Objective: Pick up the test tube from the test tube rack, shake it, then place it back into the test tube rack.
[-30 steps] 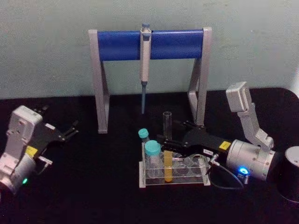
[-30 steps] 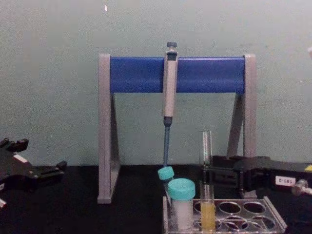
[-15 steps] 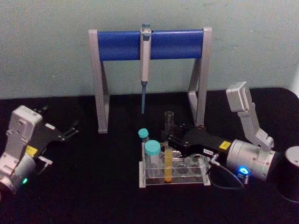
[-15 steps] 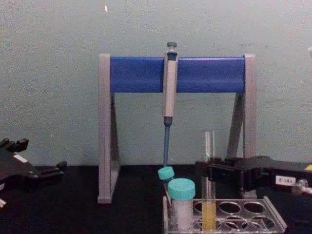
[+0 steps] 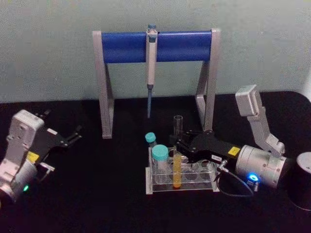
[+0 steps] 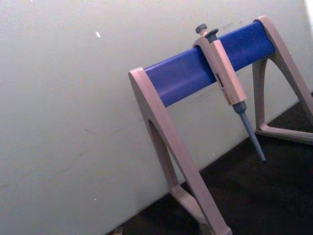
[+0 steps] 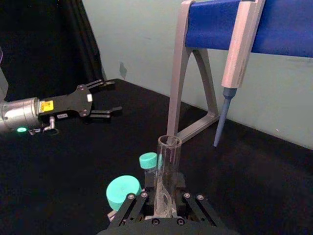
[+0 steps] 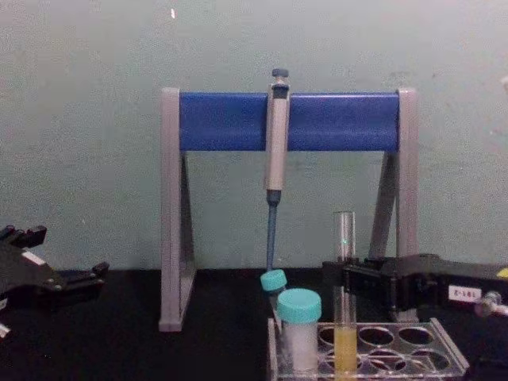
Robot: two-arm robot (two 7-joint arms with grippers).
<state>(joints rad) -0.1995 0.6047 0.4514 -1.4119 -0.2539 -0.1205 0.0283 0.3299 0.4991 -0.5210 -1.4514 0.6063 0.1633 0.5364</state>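
Test tube (image 5: pixel 177 170): stands close to upright in the test tube rack (image 5: pixel 194 189), lower end down in a hole of the top plate. Yellow liquid fills the lower part; the open mouth is well above the plate.

Right gripper (image 5: pixel 179 145): reaches in from 3 o'clock of the tube, low over the rack. Jaws are drawn in narrow on the glass at mid-height, above the liquid. In the right wrist view the tube (image 7: pixel 167 176) rises straight between the two fingers (image 7: pixel 133 204).

Rack sits on the black table (image 5: pixel 97 194). Two teal-capped vials (image 5: pixel 159 154) stand in it at 9 to 10 o'clock of the tube, the wider one just beside it. Holes toward 3 o'clock lie under the gripper.

Pipette stand (image 5: pixel 126 47) is at 12 o'clock of the rack, against the wall. A grey pipette (image 5: pixel 151 58) hangs from its blue bar, tip down.

Left gripper (image 5: pixel 77 134): at 9 o'clock of the rack, well apart, jaws spread wide, holding nothing.
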